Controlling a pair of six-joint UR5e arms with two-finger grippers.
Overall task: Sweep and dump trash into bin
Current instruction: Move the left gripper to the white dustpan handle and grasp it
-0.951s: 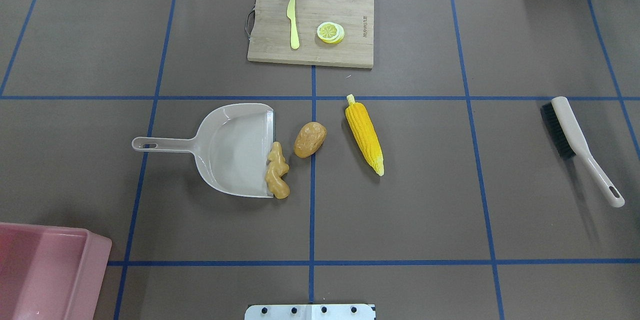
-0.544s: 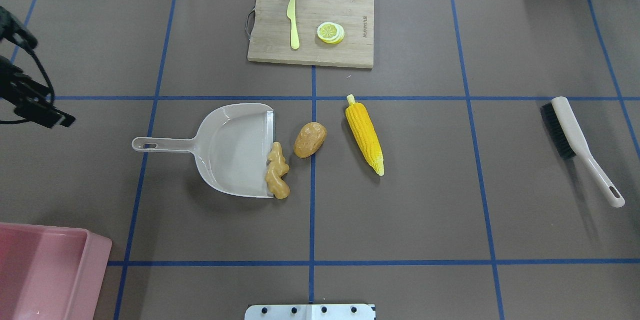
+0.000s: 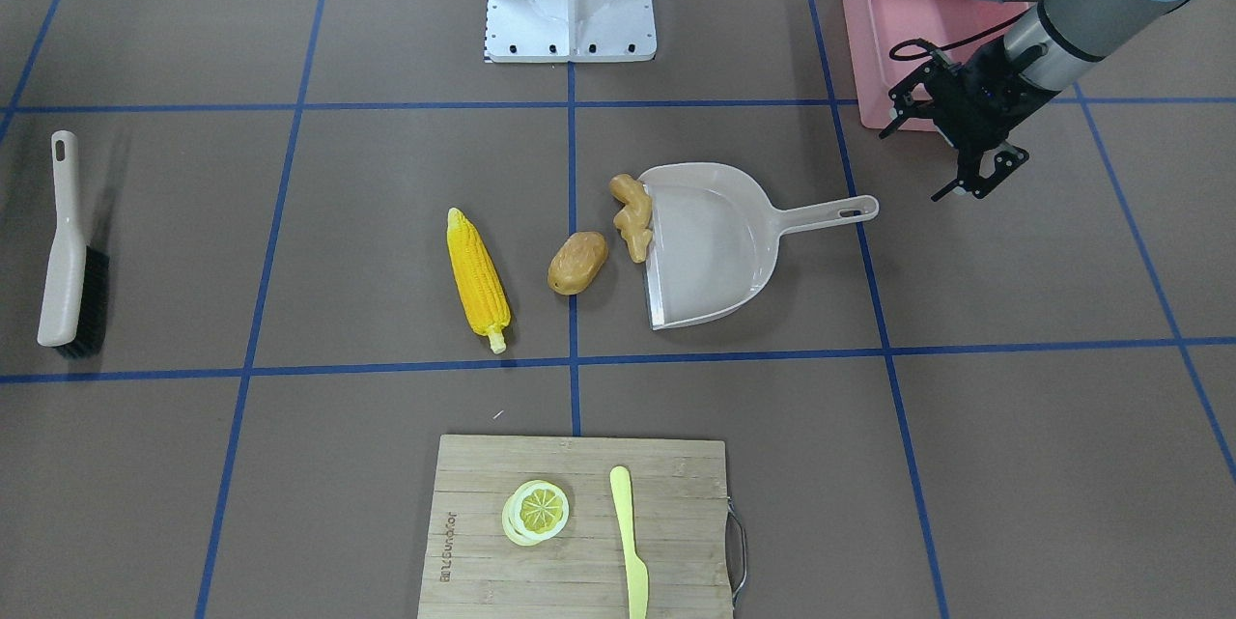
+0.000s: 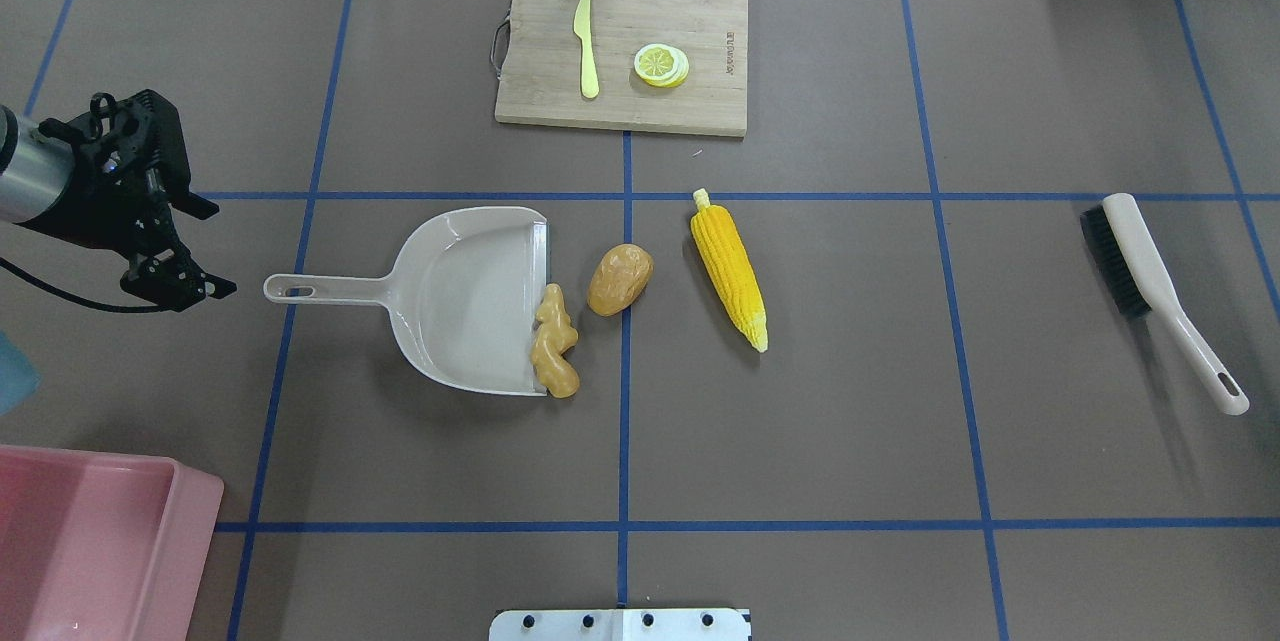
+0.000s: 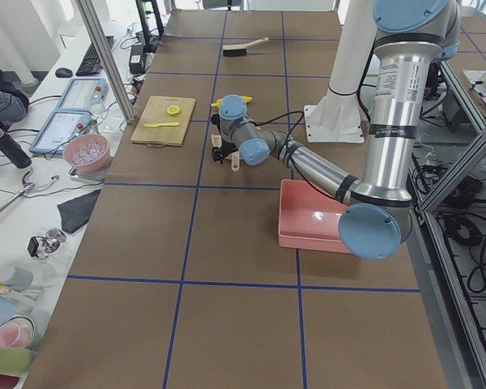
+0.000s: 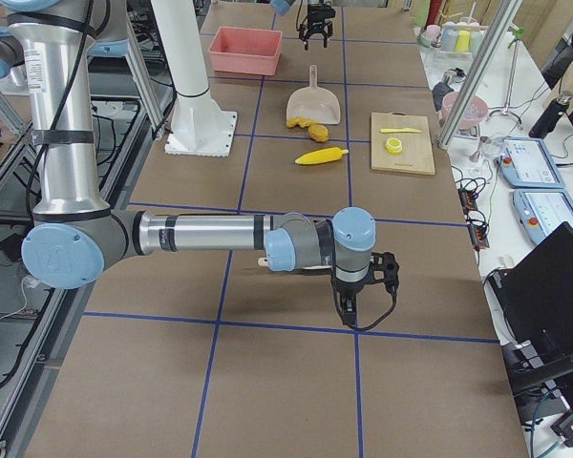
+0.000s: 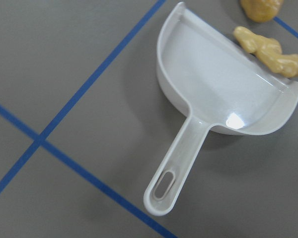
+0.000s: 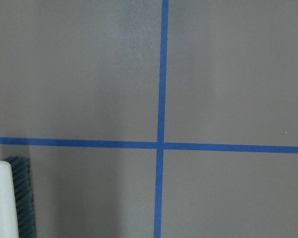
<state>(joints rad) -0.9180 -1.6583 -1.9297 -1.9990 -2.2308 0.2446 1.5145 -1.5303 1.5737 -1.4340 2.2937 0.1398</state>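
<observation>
Three pieces of trash (image 4: 620, 279) lie unswept, but your left end effector (image 4: 225, 251) has just swung in, wide open, at nine o'clock of the dustpan handle (image 4: 330, 289), so a grab looks next.

1. I'm looking at a brown tabletop (image 4: 900, 421) gridded with blue tape (image 4: 623, 441).
2. I'm seeing a beige dustpan (image 4: 470, 301) lying mid-table, a ginger root (image 4: 555, 346) touching its lip, a potato (image 4: 619, 279) and a corn cob (image 4: 730, 268) beside.
3. I'm finding a cutting board (image 4: 540, 51) at the far edge, a brush (image 4: 1150, 281) near the right edge, and a pink bin (image 4: 195, 541) at the near-left corner.
</observation>
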